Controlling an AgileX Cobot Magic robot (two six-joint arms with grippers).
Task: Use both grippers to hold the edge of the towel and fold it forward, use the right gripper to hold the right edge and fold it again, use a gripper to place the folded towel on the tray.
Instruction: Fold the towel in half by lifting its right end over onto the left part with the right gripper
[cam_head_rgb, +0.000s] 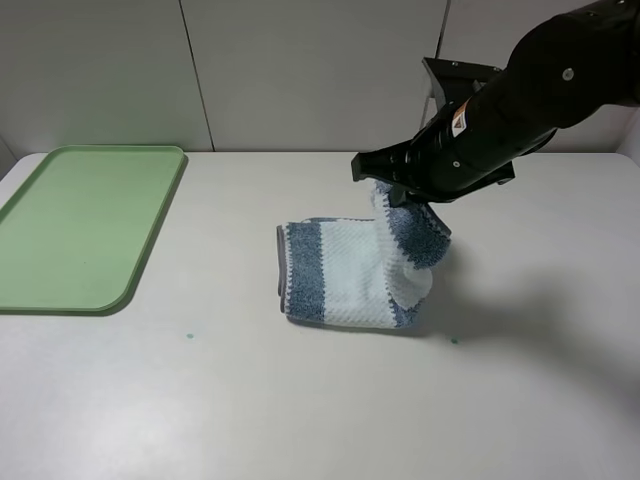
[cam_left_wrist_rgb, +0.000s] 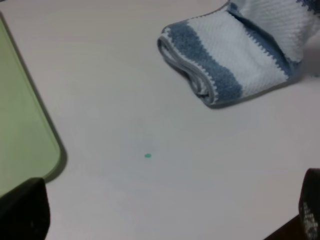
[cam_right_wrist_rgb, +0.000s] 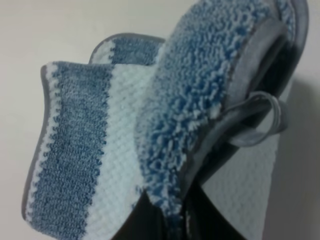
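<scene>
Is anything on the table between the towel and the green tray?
Nothing visible does. Only bare table lies between the towel and the tray, which sits to its left in the high view.

towel (cam_head_rgb: 350, 275): cloth, matt; white and blue bands in waffle knit, underside fluffy looped terry, rough; grey stitched hem, flatter and smoother. tray (cam_head_rgb: 80, 225): green plastic, smooth, faint sheen. surface (cam_head_rgb: 300, 400): white, smooth, matt, material unclear. arm (cam_head_rgb: 520, 100): black hard shell, plastic-looking, slight gloss.

Right hand (cam_right_wrist_rgb: 175, 220) tips buried in the towel (cam_right_wrist_rgb: 80, 150) fold — the tray (cam_head_rgb: 90, 230) runs off the exterior view's edge
</scene>
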